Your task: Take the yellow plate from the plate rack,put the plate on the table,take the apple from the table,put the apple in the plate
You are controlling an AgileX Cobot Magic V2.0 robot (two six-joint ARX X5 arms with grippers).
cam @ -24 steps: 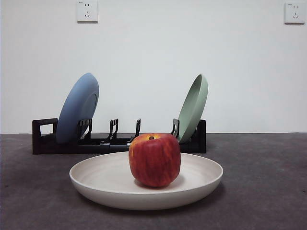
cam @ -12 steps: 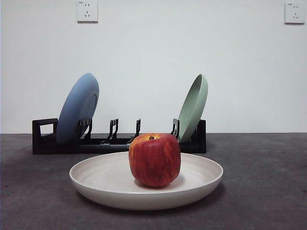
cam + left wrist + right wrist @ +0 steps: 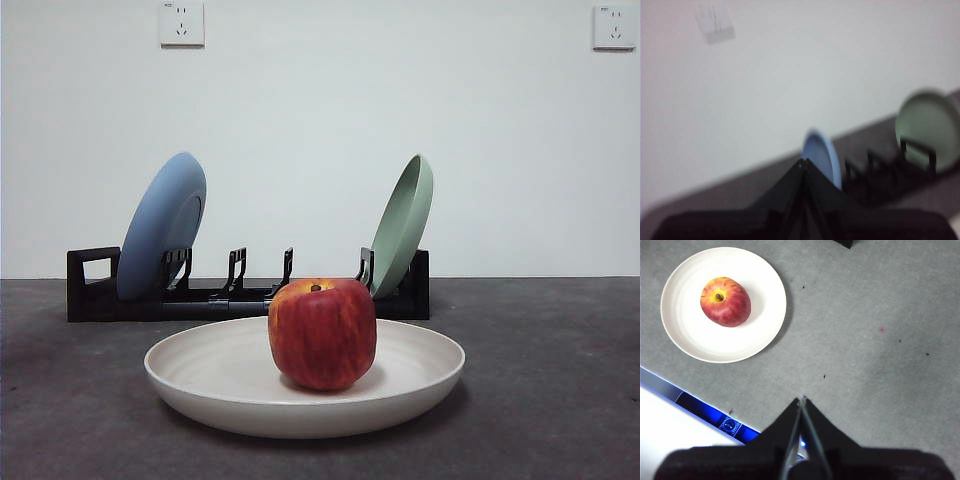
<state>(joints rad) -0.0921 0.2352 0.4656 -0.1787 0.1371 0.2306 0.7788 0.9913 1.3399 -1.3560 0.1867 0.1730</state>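
Right wrist view: the right pincer (image 3: 802, 399) is seen closed and empty above the desk (image 3: 875, 340), well apart from the apple (image 3: 725, 301) on the yellow plate (image 3: 685, 330). The left pincer (image 3: 801, 162) is likewise closed, well away from the plate rack (image 3: 880, 175).

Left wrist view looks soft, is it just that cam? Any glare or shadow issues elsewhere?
Left wrist view: blurred throughout, blue plate and pale green plate smeared. Front view: sharp, even light, soft shadow under the yellow plate. Right wrist view: sharp, apple crisp, no glare.
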